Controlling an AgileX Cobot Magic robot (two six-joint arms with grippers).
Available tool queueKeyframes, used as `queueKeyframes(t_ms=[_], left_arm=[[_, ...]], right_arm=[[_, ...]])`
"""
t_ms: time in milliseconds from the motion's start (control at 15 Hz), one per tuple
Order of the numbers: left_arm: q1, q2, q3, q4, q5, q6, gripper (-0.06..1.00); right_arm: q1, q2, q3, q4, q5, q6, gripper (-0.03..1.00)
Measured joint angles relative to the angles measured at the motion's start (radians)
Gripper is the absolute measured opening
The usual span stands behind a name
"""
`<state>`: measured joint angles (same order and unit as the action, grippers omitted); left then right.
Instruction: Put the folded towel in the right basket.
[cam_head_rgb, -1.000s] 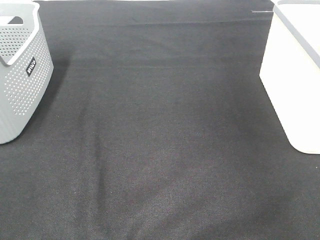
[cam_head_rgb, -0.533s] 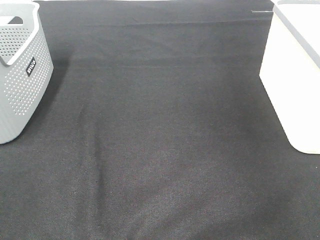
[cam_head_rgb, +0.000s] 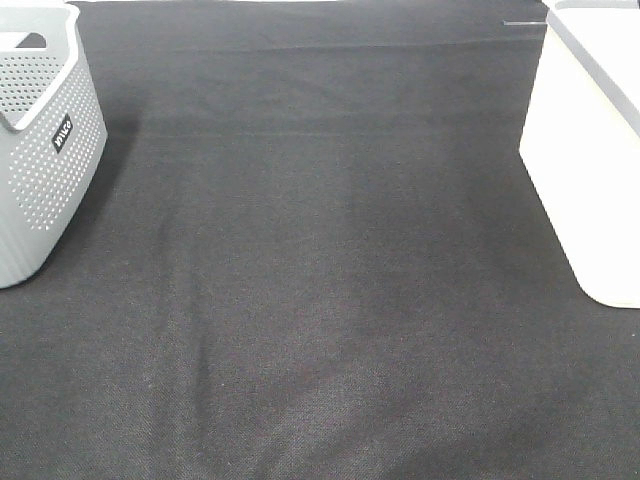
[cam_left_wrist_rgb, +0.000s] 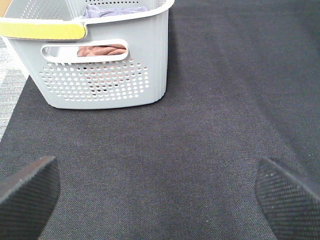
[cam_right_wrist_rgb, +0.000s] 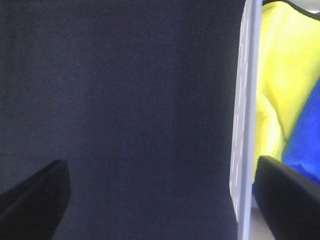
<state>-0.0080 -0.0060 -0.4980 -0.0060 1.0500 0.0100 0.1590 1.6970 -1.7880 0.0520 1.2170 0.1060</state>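
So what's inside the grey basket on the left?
Through the grey basket handle slot, a reddish-brown cloth; over the rim, a purplish-grey cloth. The perforated walls hide everything lower, so how many cloths, or whether they're folded, can't be told.

Black woven cloth (cam_head_rgb: 320, 300) covering the whole table, lying flat under even light; faint creases running lengthwise.

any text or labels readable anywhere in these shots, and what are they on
One small dark label with white letters on the side of the grey perforated basket, seen from the high camera at its left edge: too small and tilted to read.
No text shows on the white basket.
Neither wrist view shows any writing.
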Motion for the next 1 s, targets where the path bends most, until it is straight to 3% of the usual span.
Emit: queueKeyframes(t_ms=[200,467,600,733,800,1000], left_arm=[[0.0,0.0,0.0,0.0,0.0,0.0,0.99],[0.0,0.0,0.0,0.0,0.0,0.0,0.99],[0.0,0.0,0.0,0.0,0.0,0.0,0.99],[0.0,0.0,0.0,0.0,0.0,0.0,0.99],[0.0,0.0,0.0,0.0,0.0,0.0,0.99],[0.0,0.0,0.0,0.0,0.0,0.0,0.99]], right_arm=[[0.09,-0.226,0.254,-0.085,-0.004,0.089,0.96],[0.091,-0.671,0.688,-0.091,-0.003,0.081,0.96],[0.091,-1.006,0.935,-0.091,-0.001,0.061,0.96],[0.091,-1.261,1.072,-0.101,-0.037,0.043,0.96],[0.091,-1.261,1.072,-0.101,-0.037,0.043,0.96],[0.091,-1.545,1.221,-0.104,-0.088,-0.033,0.96]])
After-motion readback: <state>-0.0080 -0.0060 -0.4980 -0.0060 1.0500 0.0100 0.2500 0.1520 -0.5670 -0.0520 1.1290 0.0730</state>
